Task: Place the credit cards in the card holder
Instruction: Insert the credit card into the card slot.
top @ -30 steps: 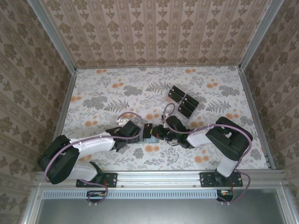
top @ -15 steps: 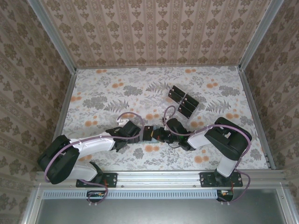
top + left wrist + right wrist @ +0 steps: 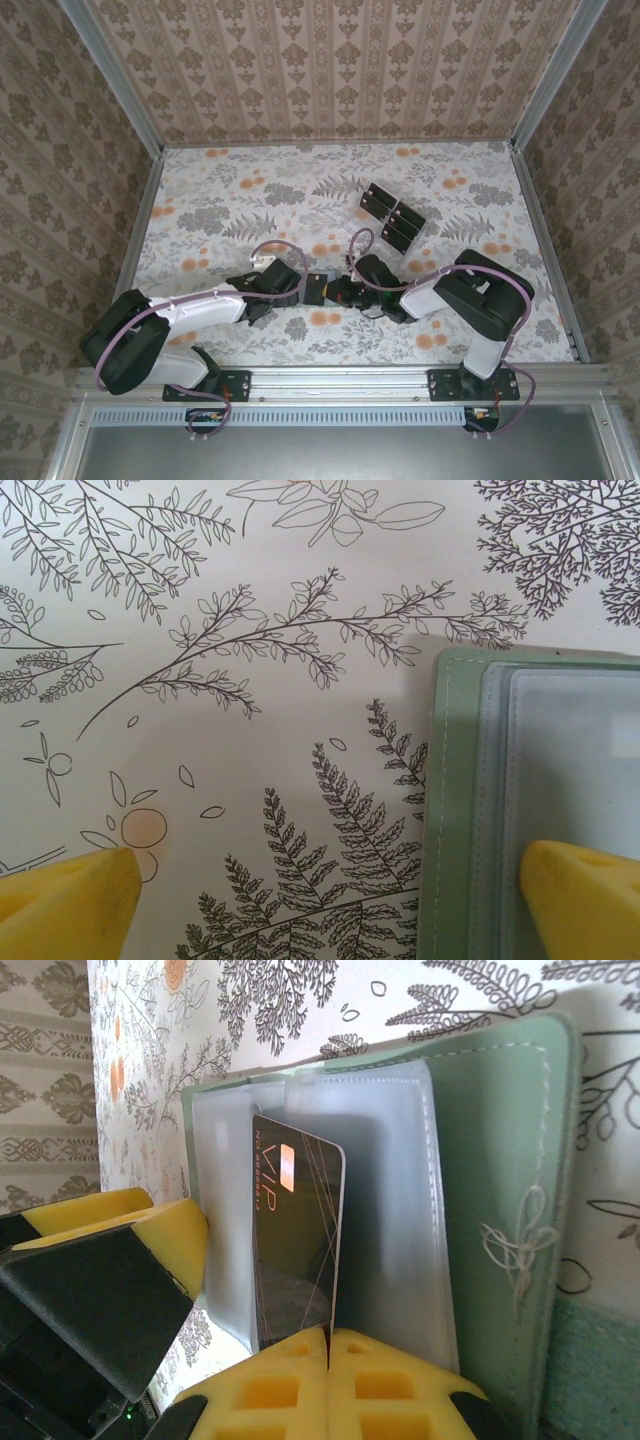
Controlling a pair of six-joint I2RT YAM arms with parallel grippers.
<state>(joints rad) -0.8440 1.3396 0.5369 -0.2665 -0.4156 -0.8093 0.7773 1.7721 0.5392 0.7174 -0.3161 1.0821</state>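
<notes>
The card holder is a grey-green wallet lying open on the floral table, with its clear sleeves showing. My right gripper is shut on the near edge of a black credit card marked VIP. The card's far end lies against the sleeves, and I cannot tell whether it is inside a pocket. My left gripper is open and straddles the edge of the holder, with one yellow fingertip on a clear sleeve and the other on the table. In the top view the left gripper and right gripper meet at the front centre.
A clear tray with several black cards sits behind and to the right of the grippers. Patterned walls enclose the table on three sides, with a metal rail along the near edge. The left gripper's finger stands close beside the card.
The right gripper has moved a little toward the near edge of the table with the card. The left arm has held still.
</notes>
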